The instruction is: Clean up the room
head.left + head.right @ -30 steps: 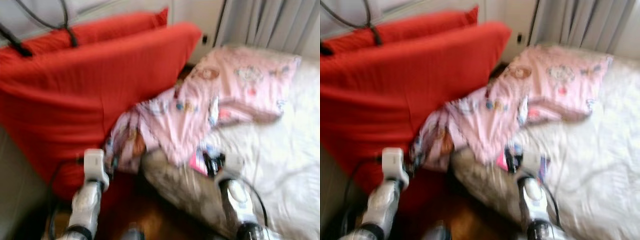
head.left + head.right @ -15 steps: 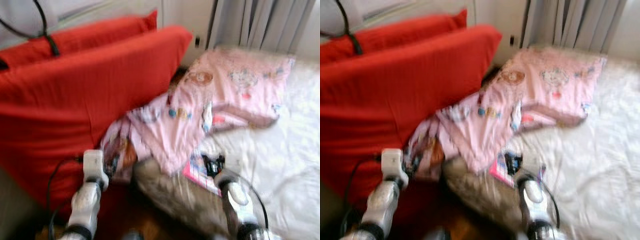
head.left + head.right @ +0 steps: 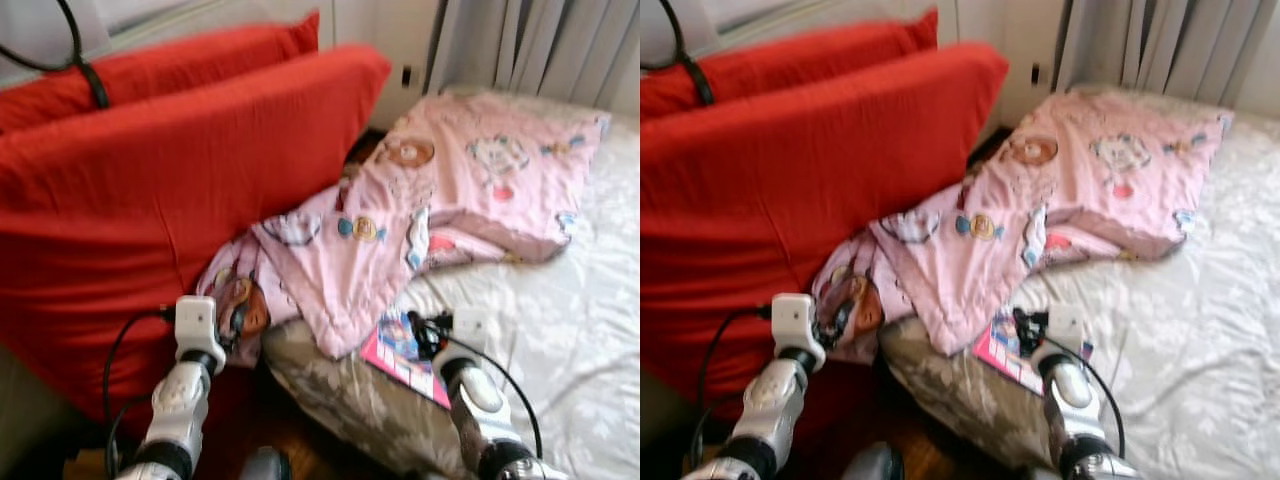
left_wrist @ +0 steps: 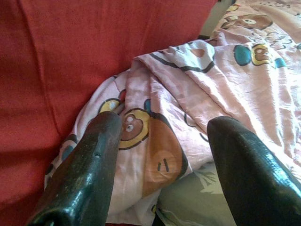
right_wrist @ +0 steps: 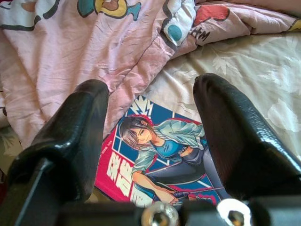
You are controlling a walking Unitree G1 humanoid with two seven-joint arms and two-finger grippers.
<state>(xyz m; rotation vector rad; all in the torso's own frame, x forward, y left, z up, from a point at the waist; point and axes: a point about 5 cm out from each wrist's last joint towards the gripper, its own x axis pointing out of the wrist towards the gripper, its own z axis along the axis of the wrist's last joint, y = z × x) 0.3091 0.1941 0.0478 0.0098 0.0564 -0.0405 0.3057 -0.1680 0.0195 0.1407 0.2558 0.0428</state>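
My right jaws (image 5: 150, 141) stand wide apart with nothing between them, poised just above a comic book (image 5: 164, 160) that lies flat on the bed (image 3: 560, 330); its cover shows a drawn figure on a pink and blue ground, and one end is tucked under the edge of the pink cartoon-print quilt (image 3: 440, 200). My left jaws (image 4: 162, 155) are likewise wide and hold nothing, aimed at the bunched corner of that quilt where it hangs off the side of the bed, close to the fabric but apart from it. The quilt sprawls across the pale floral bedsheet (image 3: 1160, 330) and presses against a large red cushion (image 3: 170, 190) that leans beside the bed, with a second red cushion (image 3: 210, 50) behind it. Grey curtains (image 3: 540, 45) hang at the far end of the bed.
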